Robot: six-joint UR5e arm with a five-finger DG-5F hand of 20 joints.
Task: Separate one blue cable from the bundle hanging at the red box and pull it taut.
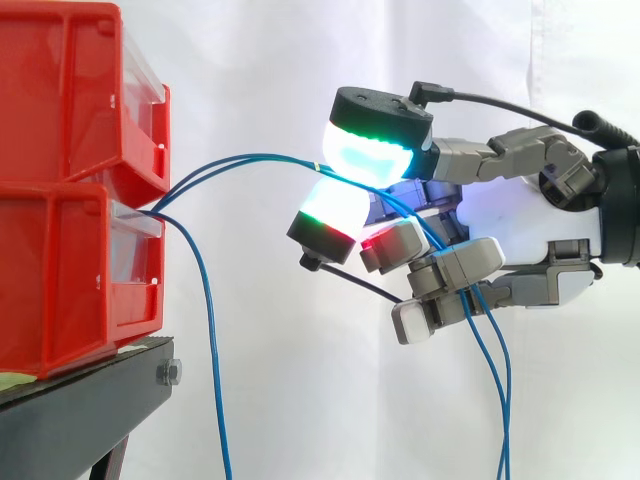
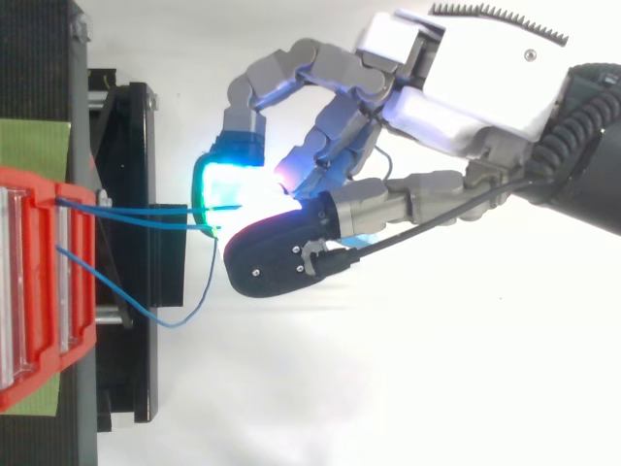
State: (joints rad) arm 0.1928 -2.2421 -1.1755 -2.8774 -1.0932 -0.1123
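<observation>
White curtain (image 1: 300, 60) behind; red bins (image 1: 60, 120) on black stand (image 1: 70, 400). Hand (image 1: 540, 225) curled, pads (image 1: 372, 150) pinching two blue cables (image 1: 250, 158) from the bins — third cable (image 1: 212, 340) hangs free. Risk: both strands tauten together — none separated.

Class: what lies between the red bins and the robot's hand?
In the side view, two blue cable strands arch across from the red bins into the hand's pinch; a third strand hangs down by the bins.

The hand (image 2: 456, 116) has grey jointed fingers (image 1: 525, 150) and a white palm (image 1: 530, 215) shell. Its thick fingertip pads (image 1: 370, 150) glow cyan, green and white under black caps.
</observation>
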